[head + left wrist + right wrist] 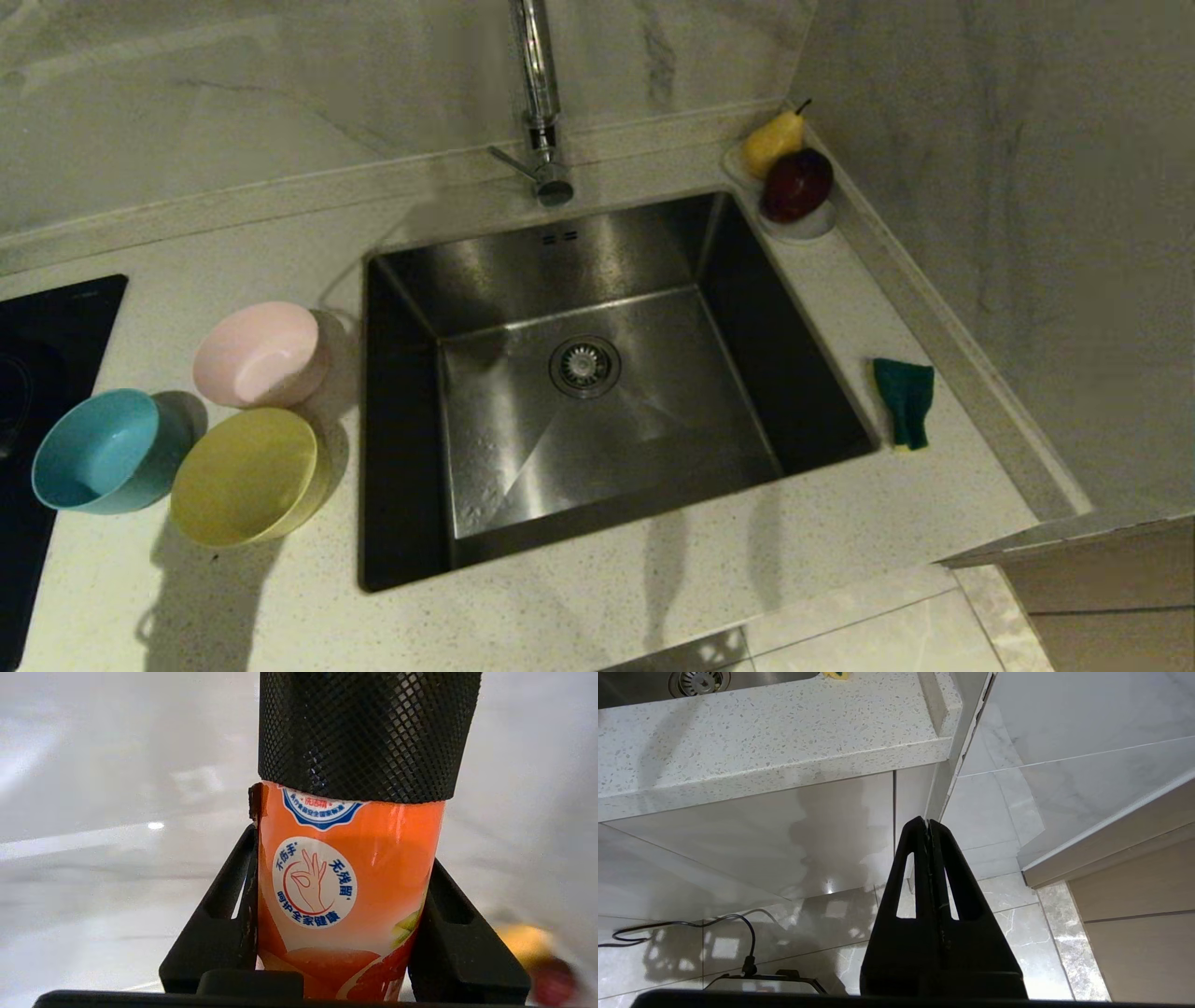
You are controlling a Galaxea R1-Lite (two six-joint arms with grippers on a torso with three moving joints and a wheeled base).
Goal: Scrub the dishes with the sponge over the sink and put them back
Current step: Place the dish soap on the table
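Left hand point(343, 933) grips an orange bottle point(348, 891) with a black cap point(364, 732). Right hand point(928, 826) hangs pressed together below the counter point(761, 746). Sponge point(904, 401) lies at the sink's point(597, 271) right.

Three bowls point(257, 355), one sponge point(904, 401), two fruits point(795, 185), one bottle point(348, 896).

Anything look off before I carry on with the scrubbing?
Yes. The left gripper is shut on an orange bottle with a black cap, not a bowl or the sponge, which lies untouched on the counter right of the sink. The right gripper hangs shut below the counter edge.
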